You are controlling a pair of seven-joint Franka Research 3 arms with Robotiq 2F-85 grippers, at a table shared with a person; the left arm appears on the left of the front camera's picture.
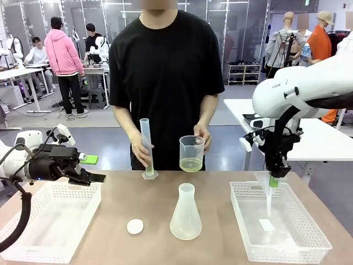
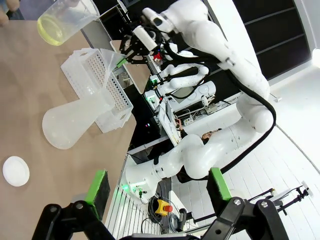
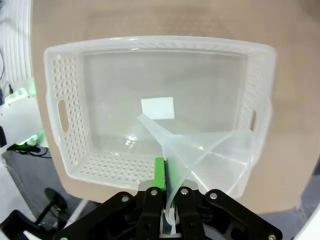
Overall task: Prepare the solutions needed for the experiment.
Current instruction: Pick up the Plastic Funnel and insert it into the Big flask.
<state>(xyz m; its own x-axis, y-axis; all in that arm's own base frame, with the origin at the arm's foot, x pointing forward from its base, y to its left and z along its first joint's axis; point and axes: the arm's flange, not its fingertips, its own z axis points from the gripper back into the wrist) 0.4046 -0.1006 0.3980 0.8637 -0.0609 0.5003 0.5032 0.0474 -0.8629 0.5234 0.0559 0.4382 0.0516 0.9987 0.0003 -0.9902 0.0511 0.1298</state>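
A person across the table holds up a clear beaker (image 1: 191, 153) containing the pale yellow solutions (image 1: 191, 164), which appear too in the left wrist view (image 2: 50, 29). The person's other hand steadies a tall graduated cylinder (image 1: 146, 149) standing on the table. A frosted conical flask (image 1: 186, 212) (image 2: 75, 120) stands at mid-table and looks empty. My right gripper (image 1: 274, 178) (image 3: 167, 192) is shut on the rim of a clear funnel (image 1: 266, 190) (image 3: 200, 150), which hangs above the right basket (image 1: 237, 190). My left gripper (image 1: 95, 169) (image 2: 157, 187) is open and empty over the left basket (image 1: 55, 186).
A round white cap (image 1: 135, 226) (image 2: 15, 171) lies on the table left of the flask. The right basket (image 3: 150, 42) has a white label (image 3: 157, 108) on its floor. Other tables and people are far behind.
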